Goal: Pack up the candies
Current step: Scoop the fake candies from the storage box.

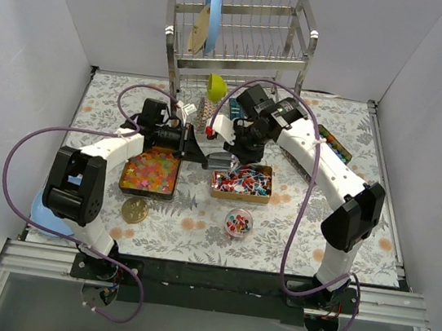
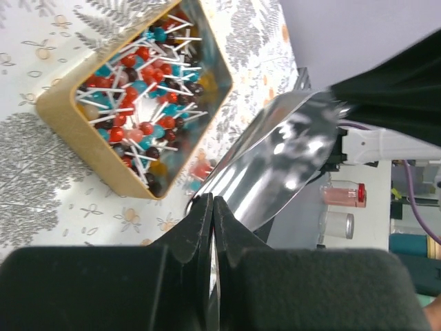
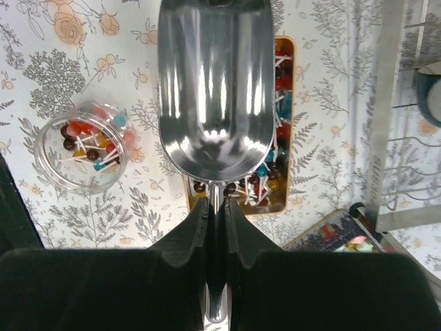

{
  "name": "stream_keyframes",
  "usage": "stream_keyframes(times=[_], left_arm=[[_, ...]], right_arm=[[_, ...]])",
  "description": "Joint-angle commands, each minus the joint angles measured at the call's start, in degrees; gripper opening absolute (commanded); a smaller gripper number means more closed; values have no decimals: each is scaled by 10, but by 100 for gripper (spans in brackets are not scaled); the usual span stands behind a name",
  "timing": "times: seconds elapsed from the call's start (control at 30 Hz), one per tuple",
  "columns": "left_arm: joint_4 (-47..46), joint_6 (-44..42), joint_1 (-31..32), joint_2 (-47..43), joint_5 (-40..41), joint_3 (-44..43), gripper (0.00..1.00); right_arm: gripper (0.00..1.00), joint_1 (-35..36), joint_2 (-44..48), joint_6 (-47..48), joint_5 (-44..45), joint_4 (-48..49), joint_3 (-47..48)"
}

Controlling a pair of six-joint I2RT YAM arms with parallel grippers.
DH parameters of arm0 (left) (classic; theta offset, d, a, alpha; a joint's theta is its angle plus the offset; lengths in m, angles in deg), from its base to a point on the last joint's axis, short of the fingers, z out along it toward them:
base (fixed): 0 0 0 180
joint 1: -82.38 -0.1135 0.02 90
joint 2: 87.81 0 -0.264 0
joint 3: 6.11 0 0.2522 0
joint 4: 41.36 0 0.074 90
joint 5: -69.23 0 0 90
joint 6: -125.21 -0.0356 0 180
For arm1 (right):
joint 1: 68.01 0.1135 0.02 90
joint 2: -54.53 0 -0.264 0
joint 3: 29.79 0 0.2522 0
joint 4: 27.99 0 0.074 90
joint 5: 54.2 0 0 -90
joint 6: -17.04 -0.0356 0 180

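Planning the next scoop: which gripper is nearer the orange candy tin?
Left. The left gripper sits beside the orange candy tin; the right gripper is farther right, by the lollipop tin.

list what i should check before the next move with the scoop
1. Right gripper clamped on scoop handle: ok.
2. Scoop loaded: not ok, its bowl is empty.
3. Scoop at the gold tin of candies: ok.
4. Clear cup upright, with room left: ok.
5. Left gripper clear of the scoop's lip: cannot tell. It is shut, with its tips very near the lip.
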State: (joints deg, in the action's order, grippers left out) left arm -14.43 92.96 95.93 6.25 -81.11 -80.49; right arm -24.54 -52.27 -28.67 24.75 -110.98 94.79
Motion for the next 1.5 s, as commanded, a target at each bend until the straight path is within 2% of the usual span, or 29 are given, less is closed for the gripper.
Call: stream_keyframes(times=[0.0,0.1,0.17,0.2,0.3,0.4,0.63,1.0,1.47], left_arm=[[17,-34,-1,11,50,-25,0],[37,-47,-4,-3,87,-55,5],[61,-56,-5,-12,119,-62,18],[65,-58,-4,-14,156,-57,19],[80,-62,-4,-3,178,-28,18],[49,-38,-1,-4,174,8,12],[34,-35,28,7,191,39,4],[6,-38,61,39,207,60,2],[-44,-14,82,68,174,79,1]], right_arm=[[1,-9,47,37,-31,-1,6],[1,-29,60,69,5,4,-58],[1,-41,66,108,31,-1,-84],[1,-44,73,119,56,-5,-96],[1,-58,90,172,90,-12,-125],[1,-67,99,209,133,-21,-148],[1,-81,97,257,195,-49,-156],[1,-70,52,303,338,-55,-140],[1,-13,-11,302,413,-41,-159]])
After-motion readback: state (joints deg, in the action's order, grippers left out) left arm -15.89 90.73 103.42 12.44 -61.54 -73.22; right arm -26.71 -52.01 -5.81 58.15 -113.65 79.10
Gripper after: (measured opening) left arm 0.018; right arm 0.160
